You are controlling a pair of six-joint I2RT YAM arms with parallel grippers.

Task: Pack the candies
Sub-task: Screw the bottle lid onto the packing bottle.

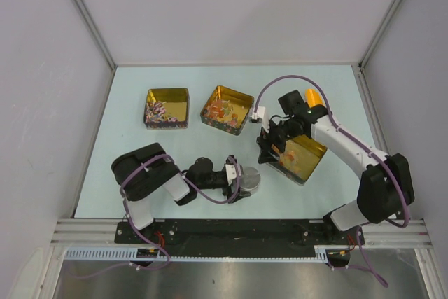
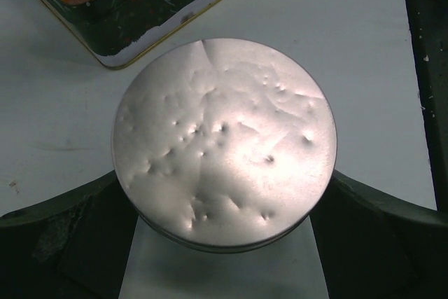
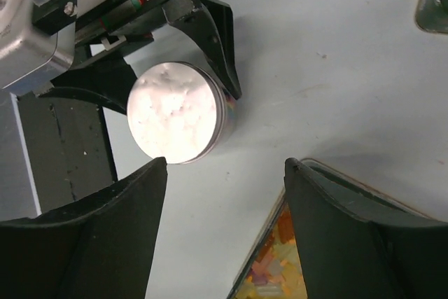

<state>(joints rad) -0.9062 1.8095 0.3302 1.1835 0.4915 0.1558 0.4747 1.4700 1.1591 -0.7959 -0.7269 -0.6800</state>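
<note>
The candies (image 1: 161, 111) lie heaped in the far-left gold tin (image 1: 180, 96), a multicoloured pile. A round silver tin (image 1: 250, 180) with a dented lid stands on the table. My left gripper (image 1: 241, 181) is open, and its fingers flank the round tin (image 2: 224, 138) closely on both sides. I cannot tell whether they touch it. My right gripper (image 1: 271, 146) hangs open over the near-left corner of the right gold tin (image 1: 308, 162). Nothing sits between the right gripper's (image 3: 225, 166) fingers. Orange and yellow patches show inside that tin (image 3: 280, 271).
A middle gold tin (image 1: 227, 110) with orange patches sits at the back, its corner well back from the left wrist (image 2: 140, 12). An orange scoop (image 1: 313, 95) lies behind the right arm. Walls close the table on three sides.
</note>
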